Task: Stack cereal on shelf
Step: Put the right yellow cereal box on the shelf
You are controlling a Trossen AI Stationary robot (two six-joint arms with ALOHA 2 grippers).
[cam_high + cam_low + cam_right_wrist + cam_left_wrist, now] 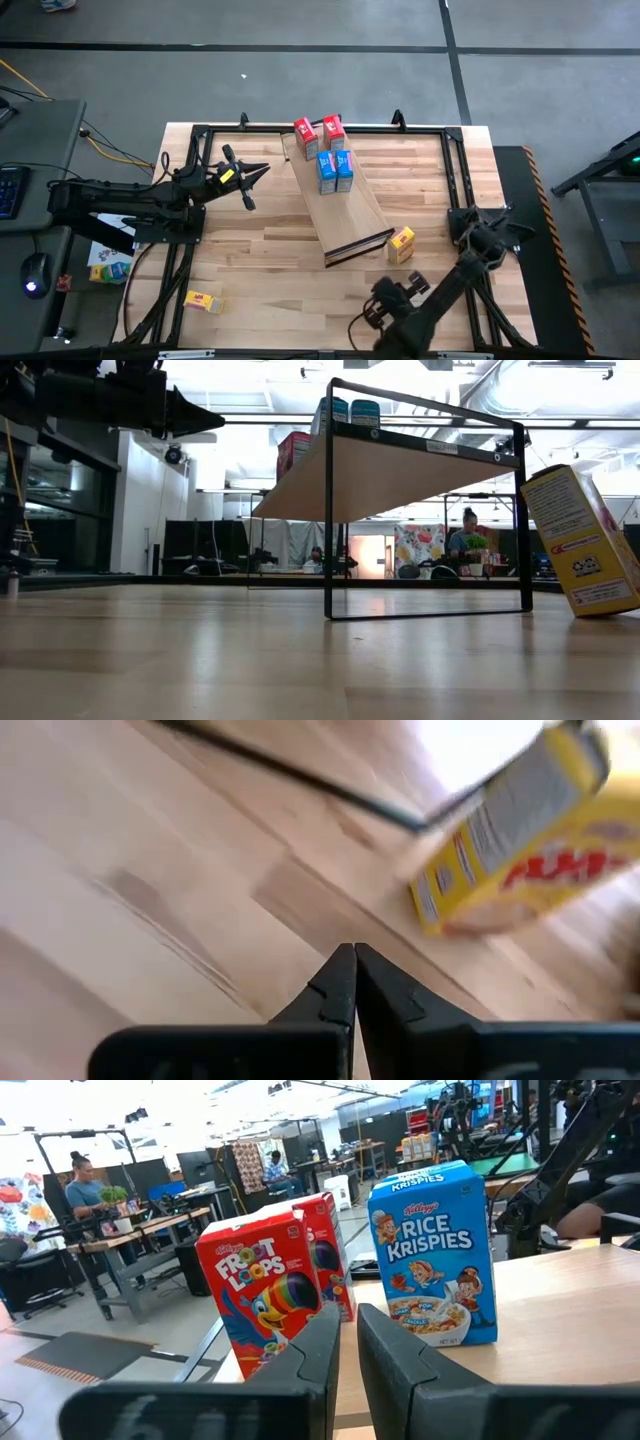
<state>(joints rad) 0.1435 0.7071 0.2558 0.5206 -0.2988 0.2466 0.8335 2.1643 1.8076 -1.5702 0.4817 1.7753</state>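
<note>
Four cereal boxes on shelf (340,205): two red boxes (318,134) at far end, two blue boxes (335,171) just nearer, side by side, upright
Shelf lying diagonal across middle of worktop (260,250), far end near rear frame rail, dark end lip toward near right; raised on thin dark frame in low view, underside visible
One yellow box (401,244) on worktop just beside shelf's near end lip, off shelf, tilted in low view
Second yellow box (204,300) lying flat near front left corner of worktop, well apart from shelf
Left gripper (252,172) held above worktop left of shelf, pointing toward red boxes, apart from them; fingers (395,1370) nearly closed with narrow gap, gripping nothing; Froot Loops and Rice Krispies fronts seen past them in left wrist view
Right gripper (354,960) low over bare worktop near front edge, yellow box ahead of it, not touching; fingers closed tip to tip, empty
Beyond worktop: keyboard (8,190) and mouse (36,270) on desk at left, people seated at benches in room behind
</note>
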